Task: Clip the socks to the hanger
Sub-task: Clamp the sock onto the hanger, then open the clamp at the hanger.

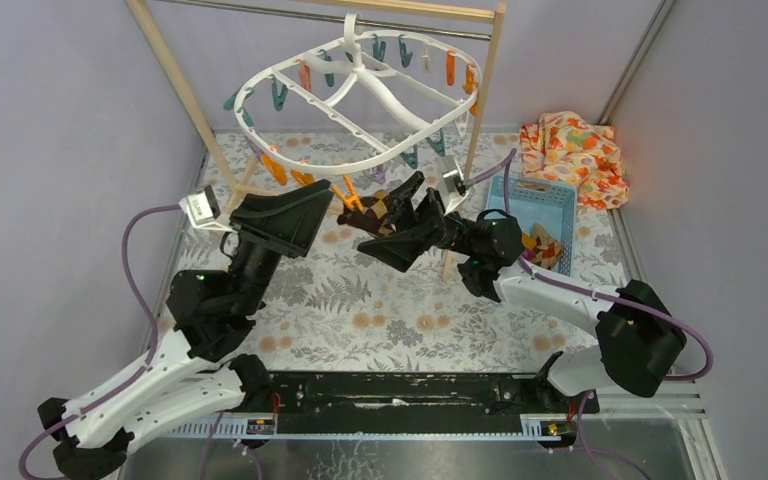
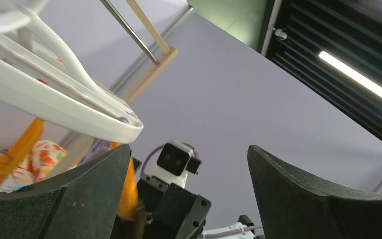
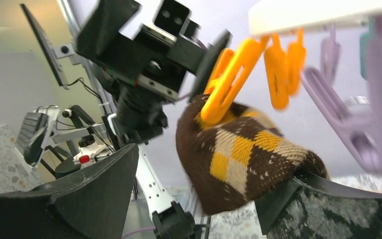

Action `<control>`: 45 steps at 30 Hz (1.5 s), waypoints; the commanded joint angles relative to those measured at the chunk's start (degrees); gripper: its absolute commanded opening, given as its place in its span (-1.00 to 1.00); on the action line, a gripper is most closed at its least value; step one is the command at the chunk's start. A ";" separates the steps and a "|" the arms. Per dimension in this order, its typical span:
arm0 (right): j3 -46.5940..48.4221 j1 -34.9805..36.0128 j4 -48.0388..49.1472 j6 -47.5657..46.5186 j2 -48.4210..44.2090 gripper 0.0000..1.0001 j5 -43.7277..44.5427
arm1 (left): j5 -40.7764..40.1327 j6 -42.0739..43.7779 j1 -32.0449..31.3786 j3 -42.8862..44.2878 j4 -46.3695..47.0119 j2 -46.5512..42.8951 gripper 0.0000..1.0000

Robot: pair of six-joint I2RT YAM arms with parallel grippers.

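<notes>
From above, we see the hanger [image 1: 355, 166] hooked on the wooden rail rack [image 1: 175, 80] over the table [image 1: 360, 310], with its near rim just above the two claws. The brown checked sock [image 1: 378, 212] sits under that rim between the left claw [image 1: 315, 205] and the right claw [image 1: 385, 225]. It touches the right one, so that arm is plainly the nearer. A blue basket [image 1: 505, 195] stands off to the right beside the right arm. There is some orange and tan patterned cloth in it. In the left wrist view, the left claw [image 2: 188, 149] is spread wide with nothing between its fingers [image 2: 79, 194]. The hanger [image 2: 54, 99] passes above and to the left, and an orange peg [image 2: 128, 194] hangs just inside the finger on that side. In the right wrist view, the right claw [image 3: 214, 164] also gapes wide. The sock [image 3: 238, 159] rests on the inner face of the finger at the right of the view and stands well apart from the other finger, so nothing is clamped. An orange peg [image 3: 229, 79] bites the sock's upper edge, and a purple peg [image 3: 348, 119] hangs free beside it. The sock's long axis runs from the peg down and to the right across that finger, with its rounded end pointing down. We judge it clipped. Any retreat should drop down and back, away from the peg, so the finger does not drag the sock off.
</notes>
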 commanded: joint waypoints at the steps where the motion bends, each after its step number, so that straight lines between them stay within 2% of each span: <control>1: -4.83 -0.81 -1.82 -2.99 -3.37 0.72 3.84 | -6.48 6.87 0.02 -0.29 -6.65 -5.09 0.92; 5: -9.93 -0.97 -9.61 -6.40 -7.39 0.74 7.00 | -9.48 13.46 0.00 1.16 -14.21 -7.91 0.97; 9: -15.01 -0.93 -22.58 -11.74 -14.61 0.74 13.34 | -12.24 21.44 0.04 4.23 -24.24 -8.94 0.97; 12: -16.90 -0.93 -32.86 -15.83 -20.43 0.74 18.42 | -13.48 25.08 0.04 4.39 -27.68 -9.63 0.97; 15: -17.78 -0.93 -41.68 -18.60 -25.57 0.74 22.47 | -11.19 25.95 0.00 3.87 -28.27 -9.76 0.97; 21: -17.91 -0.97 -53.02 -20.28 -33.00 0.72 30.14 | -2.90 24.29 0.01 5.06 -27.09 -5.48 0.97; 31: -17.22 -0.93 -59.12 -20.53 -36.33 0.69 35.65 | 3.79 17.33 -0.04 8.86 -23.90 3.14 0.98; 36: -17.92 -0.93 -59.45 -21.10 -36.90 0.68 36.66 | 7.22 13.16 -0.43 7.62 -18.05 7.85 0.97; 39: -18.56 -0.93 -59.20 -21.14 -37.15 0.68 36.52 | 3.83 15.08 -0.94 8.08 -15.78 11.21 0.97; 45: -19.10 -0.94 -59.64 -21.86 -38.49 0.68 36.13 | -8.00 22.95 -0.99 11.67 -12.06 18.20 0.97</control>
